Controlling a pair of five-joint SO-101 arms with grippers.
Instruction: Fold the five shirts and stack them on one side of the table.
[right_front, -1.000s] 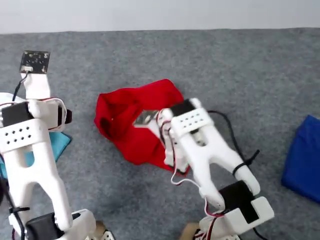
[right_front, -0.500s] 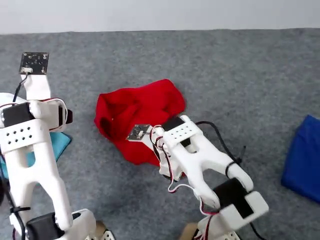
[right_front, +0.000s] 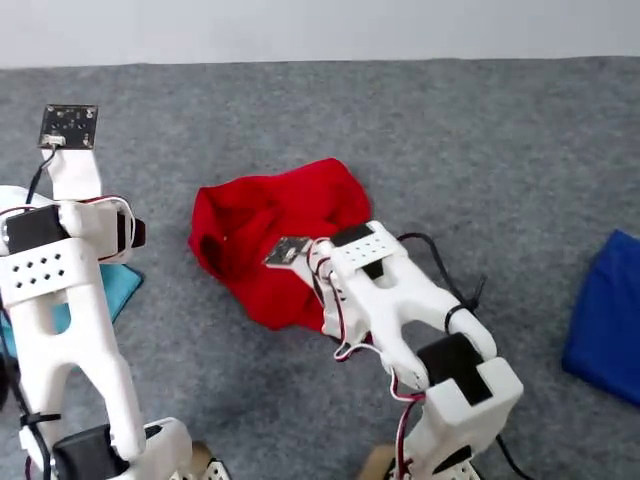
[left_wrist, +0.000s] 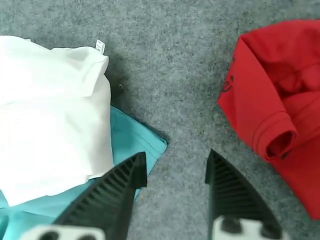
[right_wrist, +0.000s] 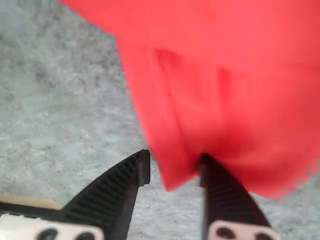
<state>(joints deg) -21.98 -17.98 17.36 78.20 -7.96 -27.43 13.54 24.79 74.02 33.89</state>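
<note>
A crumpled red shirt (right_front: 270, 225) lies mid-table. My right arm (right_front: 375, 275) hangs over its near edge. My right gripper (right_wrist: 172, 167) is open, and a hanging fold of the red shirt (right_wrist: 200, 100) dips between its fingers. My left arm (right_front: 55, 275) stands at the left over a white shirt (left_wrist: 45, 115) that lies on a teal shirt (left_wrist: 135, 140). My left gripper (left_wrist: 175, 167) is open above bare carpet, between those shirts and the red shirt (left_wrist: 280, 95). A blue shirt (right_front: 608, 320) lies at the right edge.
Grey carpet (right_front: 480, 140) covers the table, with free room at the back and between the red and blue shirts. A pale wall runs along the far edge. The right arm's cable (right_front: 450, 255) trails over the carpet beside the red shirt.
My right arm has come down at the red shirt's near edge. The left arm and the shirts have stayed put.
</note>
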